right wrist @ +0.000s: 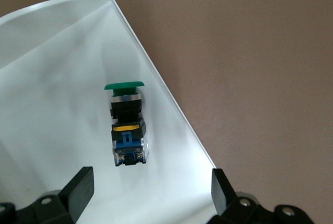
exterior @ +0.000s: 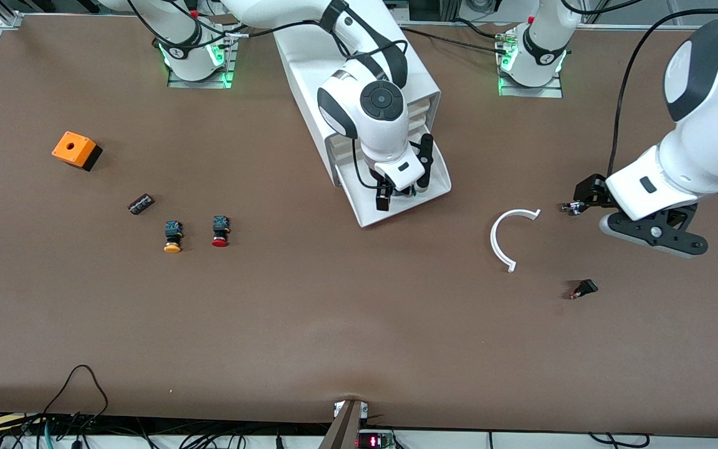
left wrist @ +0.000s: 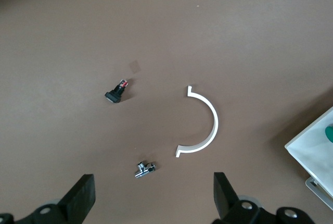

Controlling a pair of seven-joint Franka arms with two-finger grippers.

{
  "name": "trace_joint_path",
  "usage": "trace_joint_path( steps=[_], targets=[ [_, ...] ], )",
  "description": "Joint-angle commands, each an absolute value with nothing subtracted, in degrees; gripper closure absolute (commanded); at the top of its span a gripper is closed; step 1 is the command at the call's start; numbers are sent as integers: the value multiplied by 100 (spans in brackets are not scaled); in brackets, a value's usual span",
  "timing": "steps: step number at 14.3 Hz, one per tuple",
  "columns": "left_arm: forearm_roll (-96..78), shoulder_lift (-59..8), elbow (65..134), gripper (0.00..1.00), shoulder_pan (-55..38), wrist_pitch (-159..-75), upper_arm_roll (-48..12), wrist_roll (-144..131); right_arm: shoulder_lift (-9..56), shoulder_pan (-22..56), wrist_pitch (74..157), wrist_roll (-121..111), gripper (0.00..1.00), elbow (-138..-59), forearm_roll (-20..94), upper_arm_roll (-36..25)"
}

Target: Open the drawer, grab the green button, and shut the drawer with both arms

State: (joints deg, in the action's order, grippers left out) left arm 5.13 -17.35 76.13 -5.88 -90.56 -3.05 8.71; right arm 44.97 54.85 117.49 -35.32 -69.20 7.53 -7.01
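Green button (right wrist: 126, 122) lying in the pulled-out drawer (exterior: 368, 202), directly beneath the right claw (exterior: 404, 187), fingers apart; left claw (left wrist: 153, 195), also apart, waits over the tabletop (exterior: 334, 324).

Surface (exterior: 334, 324) was plain brown. Cabinet (exterior: 309, 68) and drawer (exterior: 368, 209) were white. Button (right wrist: 126, 122) had green cap, black collar, yellow band, blue-grey body. Other buttons: yellow cap (exterior: 172, 236), red cap (exterior: 220, 231). Box (exterior: 75, 150) was orange over black. Curved strip (exterior: 507, 237) was white. Arms (exterior: 371, 106) were white; pincers black.
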Motion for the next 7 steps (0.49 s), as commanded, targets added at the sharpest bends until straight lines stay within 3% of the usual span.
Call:
trace_joint_path(
  steps=[1,3,4,7],
  targets=[
    [502,-839,8870,0,-334,-9655,-387,817,4641,5563,11733,-3358,0,-6724,747,-730],
    [352,83,10302,0,-107,-10499,-387,817,4684,5607,11751,-3366,0,-6715,738,-721],
    [352,401,10675,0,-97,-10668,-387,817,4711,5634,11777,-3366,0,-6715,738,-721],
    [352,483,10670,0,-97,-10521,-396,538,4825,5669,11856,-3349,0,-6715,738,-703]
  ],
)
